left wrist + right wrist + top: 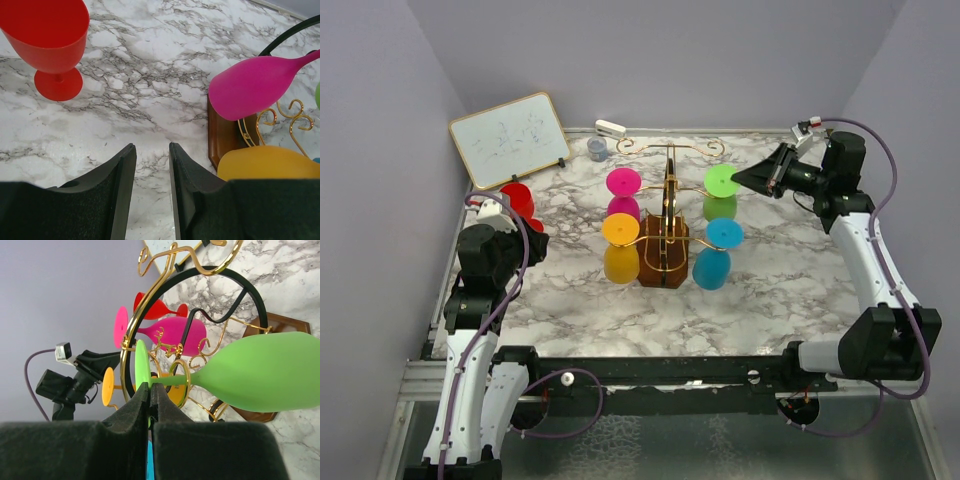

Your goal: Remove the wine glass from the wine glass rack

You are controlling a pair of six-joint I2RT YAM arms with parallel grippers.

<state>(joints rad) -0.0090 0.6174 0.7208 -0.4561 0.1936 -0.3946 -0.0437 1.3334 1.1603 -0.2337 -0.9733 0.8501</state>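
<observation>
The gold wire wine glass rack (669,205) stands on its brown wooden base (660,268) mid-table, with pink (623,182), yellow (620,229), blue (724,233) and green (720,181) wine glasses hanging upside down from it. My right gripper (742,180) is shut on the rim of the green glass's foot. In the right wrist view the fingers (150,388) pinch that foot, and the stem still sits in a gold ring of the rack (131,330), with the bowl (260,372) to the right. My left gripper (152,150) is open and empty over the marble, beside an upright red glass (47,35).
A whiteboard (510,138) leans at the back left. A small grey cup (597,148) and a white object (610,128) sit at the back edge. Purple walls close in both sides. The pink glass (250,87) and the rack base (222,132) lie right of the left gripper.
</observation>
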